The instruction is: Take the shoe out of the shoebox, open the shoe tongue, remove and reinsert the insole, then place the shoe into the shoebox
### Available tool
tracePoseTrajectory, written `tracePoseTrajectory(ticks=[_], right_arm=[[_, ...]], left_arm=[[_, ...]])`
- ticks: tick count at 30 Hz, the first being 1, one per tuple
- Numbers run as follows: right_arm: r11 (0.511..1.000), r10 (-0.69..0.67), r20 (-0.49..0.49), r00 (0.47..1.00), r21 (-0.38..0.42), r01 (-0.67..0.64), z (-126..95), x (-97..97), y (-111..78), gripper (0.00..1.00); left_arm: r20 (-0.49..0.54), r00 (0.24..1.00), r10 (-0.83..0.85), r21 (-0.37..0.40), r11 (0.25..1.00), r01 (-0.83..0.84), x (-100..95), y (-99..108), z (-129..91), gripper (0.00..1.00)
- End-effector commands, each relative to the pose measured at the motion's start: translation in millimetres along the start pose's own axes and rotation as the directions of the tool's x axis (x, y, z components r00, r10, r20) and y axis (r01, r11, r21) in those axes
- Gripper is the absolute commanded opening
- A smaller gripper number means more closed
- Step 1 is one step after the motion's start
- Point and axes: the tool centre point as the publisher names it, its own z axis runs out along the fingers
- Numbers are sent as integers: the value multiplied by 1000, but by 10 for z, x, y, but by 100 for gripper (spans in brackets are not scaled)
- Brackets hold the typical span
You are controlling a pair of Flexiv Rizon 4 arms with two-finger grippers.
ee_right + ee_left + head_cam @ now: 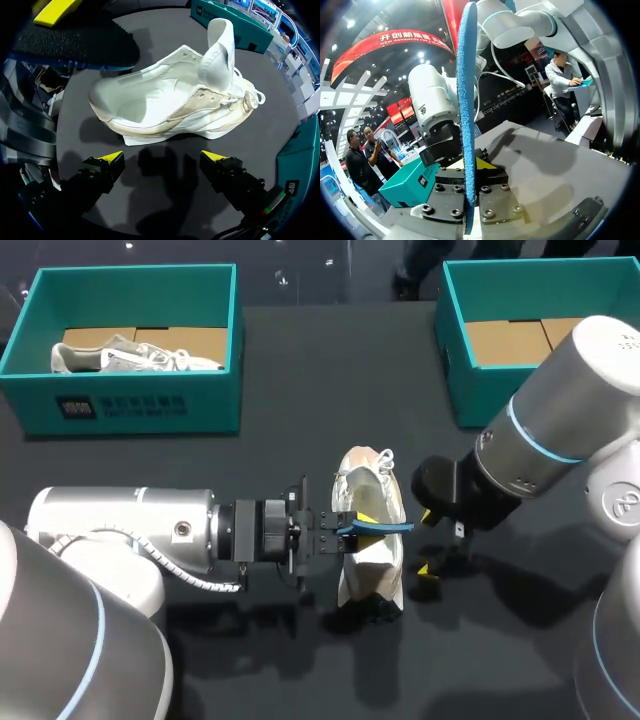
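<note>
Insole (466, 90) edge-on in left hand (468, 169) — 1 yellow tip (481, 163) half-hidden.

Dark label (78, 407) on left shoebox (215, 405), dark print (140, 405) alongside (unreadable)

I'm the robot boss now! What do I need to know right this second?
Left gripper: shut on the blue insole, held on edge over the shoe's heel end.
Right gripper: open and empty, beside the shoe.
White shoe: on the table, tongue pulled up.
Done: shoe out, tongue open, insole out.
Left: slide the insole back in, then put the shoe into the empty shoebox at far right.
</note>
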Motion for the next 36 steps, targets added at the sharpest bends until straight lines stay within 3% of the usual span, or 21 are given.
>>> tracePoseTrajectory(ticks=[1,19,27,36], right_arm=[[1000,3,12,1000,-2,-3,16,40,37,100],[999,12,-5,1000,-34,-12,80,36,76,100],[999,12,-5,1000,-34,-12,80,36,76,100],[999,12,-5,1000,-34,-12,80,36,76,100]], left_arm=[[7,1000,0,8,1000,-1,20,45,-2,0],[-19,1000,11,82,997,-10,15,189,77,0],[-40,999,13,111,994,-8,76,144,142,0],[-36,999,-11,102,995,15,34,342,213,0]])
